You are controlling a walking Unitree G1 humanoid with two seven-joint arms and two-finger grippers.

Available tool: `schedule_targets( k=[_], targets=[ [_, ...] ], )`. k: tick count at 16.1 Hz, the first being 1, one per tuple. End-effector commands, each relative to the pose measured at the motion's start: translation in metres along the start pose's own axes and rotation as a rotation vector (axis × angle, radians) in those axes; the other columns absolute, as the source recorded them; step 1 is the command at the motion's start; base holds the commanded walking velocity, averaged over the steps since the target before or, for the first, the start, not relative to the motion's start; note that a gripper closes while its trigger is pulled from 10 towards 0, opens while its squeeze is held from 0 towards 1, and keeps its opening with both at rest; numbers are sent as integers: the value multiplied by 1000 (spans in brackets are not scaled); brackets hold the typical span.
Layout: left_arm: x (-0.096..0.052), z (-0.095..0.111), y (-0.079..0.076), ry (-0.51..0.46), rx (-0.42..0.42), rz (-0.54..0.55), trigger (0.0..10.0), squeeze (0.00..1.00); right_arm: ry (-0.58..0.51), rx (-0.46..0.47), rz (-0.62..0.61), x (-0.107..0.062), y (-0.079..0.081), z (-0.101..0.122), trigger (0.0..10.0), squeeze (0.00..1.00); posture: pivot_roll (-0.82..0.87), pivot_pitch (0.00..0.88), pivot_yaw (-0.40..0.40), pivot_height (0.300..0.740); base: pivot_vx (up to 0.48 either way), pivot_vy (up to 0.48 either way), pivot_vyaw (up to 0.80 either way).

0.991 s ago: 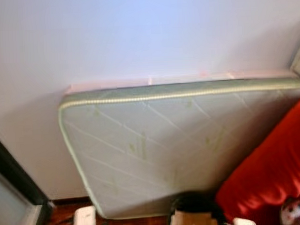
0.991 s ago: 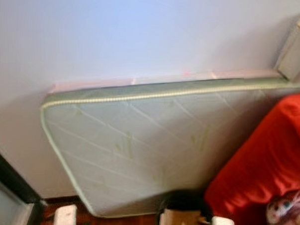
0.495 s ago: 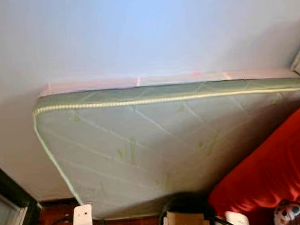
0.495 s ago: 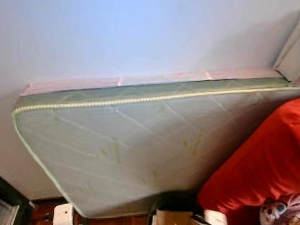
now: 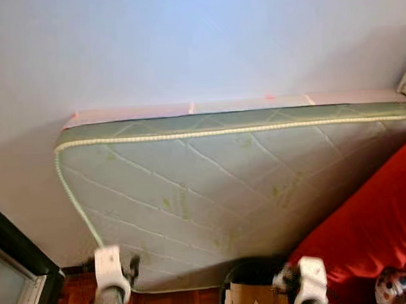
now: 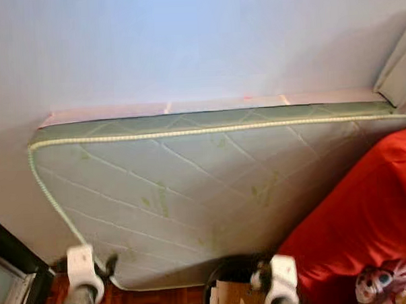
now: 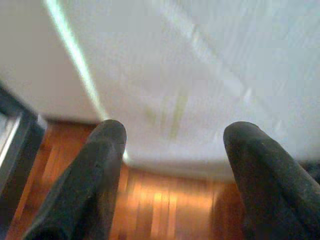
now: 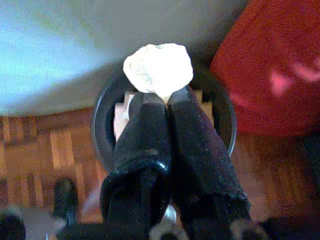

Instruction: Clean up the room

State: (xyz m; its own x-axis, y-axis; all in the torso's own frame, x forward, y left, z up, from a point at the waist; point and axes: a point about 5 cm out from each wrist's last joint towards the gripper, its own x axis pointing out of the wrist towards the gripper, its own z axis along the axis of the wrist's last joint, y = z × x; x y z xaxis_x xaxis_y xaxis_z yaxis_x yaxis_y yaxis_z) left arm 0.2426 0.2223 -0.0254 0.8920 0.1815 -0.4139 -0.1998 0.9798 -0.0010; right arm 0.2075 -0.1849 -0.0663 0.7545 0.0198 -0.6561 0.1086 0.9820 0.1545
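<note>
Black bin (image 8: 220,120) below, right gripper (image 8: 167,97) pinching crumpled paper (image 8: 158,67)

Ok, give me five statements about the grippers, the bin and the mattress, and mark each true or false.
1. The right gripper is shut on a crumpled white wad. True.
2. The wad is held above the round black bin. True.
3. The left gripper is clamped on the mattress. False: its fingers stand apart and hold nothing, with the mattress ahead of them.
4. The mattress lies flat on the wooden floor. False: it stands on edge, leaning against the wall.
5. A red cover lies to the robot's right of the bin. True.
</note>
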Motion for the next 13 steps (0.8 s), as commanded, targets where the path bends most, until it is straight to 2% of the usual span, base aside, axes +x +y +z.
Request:
schedule_targets(
  k=[1, 2, 5, 8, 9, 13],
  targets=[
    [2, 10, 0, -59, 5, -10, 10000, 0, -75, 25, -2, 3, 0, 15, 10000, 0, 102, 0, -57, 730, 0, 0, 0],
    [1, 18, 3, -125, 11, -10, 10000, 0, -119, 36, -4, 3, -1, 21, 10000, 0, 101, 0, -57, 730, 0, 0, 0],
    [-5, 28, 0, -223, 27, -53, 10000, 0, -186, 41, -11, 0, -3, 24, 10000, 0, 102, 0, -63, 730, 0, 0, 0],
    [-9, 35, -5, -273, 26, -81, 10000, 0, -230, 44, -19, -2, -6, 26, 10000, 0, 103, 0, -67, 730, 0, 0, 0],
    [-9, 40, -11, -297, 31, -109, 10000, 0, -266, 43, -22, -3, -6, 29, 10000, 0, 105, 0, -69, 730, 0, 0, 0],
    [-12, 46, -21, -319, 48, -155, 10000, 0, -351, 37, -19, -2, 3, 44, 10000, 0, 101, 0, -66, 730, 0, 0, 0]
  ],
)
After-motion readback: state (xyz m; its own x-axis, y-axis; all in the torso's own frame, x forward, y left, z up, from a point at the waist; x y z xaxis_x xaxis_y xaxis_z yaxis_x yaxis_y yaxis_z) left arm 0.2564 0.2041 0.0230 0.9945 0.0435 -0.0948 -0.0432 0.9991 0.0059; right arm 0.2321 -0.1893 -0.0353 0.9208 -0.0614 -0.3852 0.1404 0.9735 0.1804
